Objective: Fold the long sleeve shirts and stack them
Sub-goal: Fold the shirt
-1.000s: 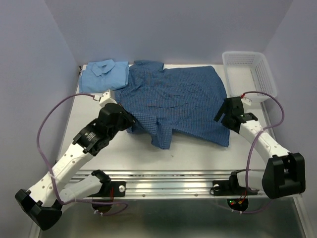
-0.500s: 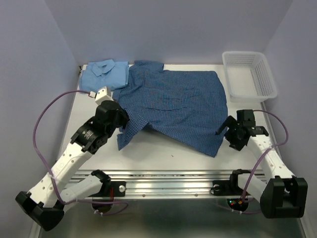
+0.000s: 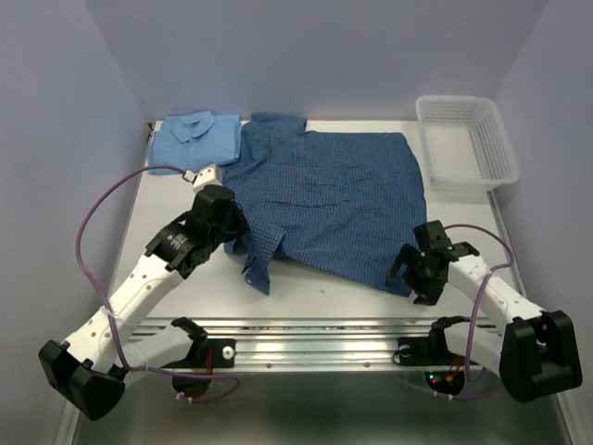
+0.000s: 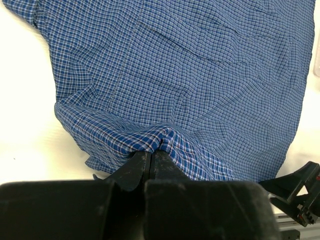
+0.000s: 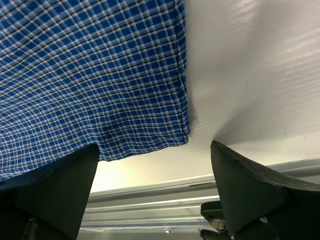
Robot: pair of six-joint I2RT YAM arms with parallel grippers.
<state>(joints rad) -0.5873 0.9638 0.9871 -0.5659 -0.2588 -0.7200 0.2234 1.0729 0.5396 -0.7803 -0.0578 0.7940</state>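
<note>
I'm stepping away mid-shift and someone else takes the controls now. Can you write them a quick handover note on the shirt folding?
Left gripper: shut, pinching a fold of the checked shirt on its left side.
Right gripper: open at that shirt's near right corner, gripping nothing.
Checked shirt: spread across the middle of the table, not yet folded.
Light blue shirt: folded, at the far left corner.
Done: light blue shirt folded.
Left: fold the checked shirt, then stack the two.
</note>
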